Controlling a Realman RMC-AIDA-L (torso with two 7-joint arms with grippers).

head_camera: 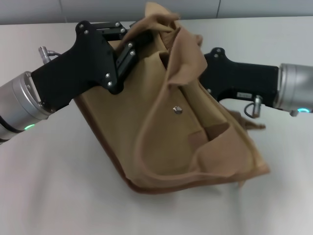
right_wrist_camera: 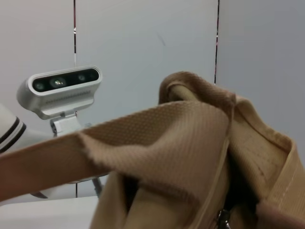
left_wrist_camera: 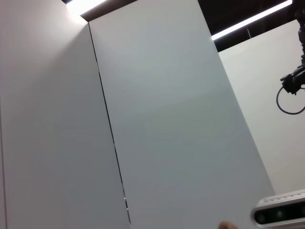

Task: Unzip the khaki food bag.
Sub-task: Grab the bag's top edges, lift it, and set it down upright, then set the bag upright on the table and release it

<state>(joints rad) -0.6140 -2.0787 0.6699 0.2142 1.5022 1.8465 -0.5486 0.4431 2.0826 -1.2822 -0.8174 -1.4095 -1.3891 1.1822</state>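
Note:
The khaki food bag (head_camera: 166,132) is tilted up off the white table, its metal snap (head_camera: 178,110) facing me and its brown bottom trim (head_camera: 146,188) toward the front. My left gripper (head_camera: 126,40) is at the bag's upper left corner, shut on the bunched top edge. My right gripper (head_camera: 208,63) reaches in from the right behind the bag's top, its tip hidden by fabric. The right wrist view shows a wide strap handle (right_wrist_camera: 143,138) of the bag and a zipper pull (right_wrist_camera: 222,219) close up. The left wrist view shows no bag.
The white table (head_camera: 58,186) stretches all around the bag. A grey camera on my left arm shows beyond the bag in the right wrist view. White wall panels (left_wrist_camera: 157,119) are behind.

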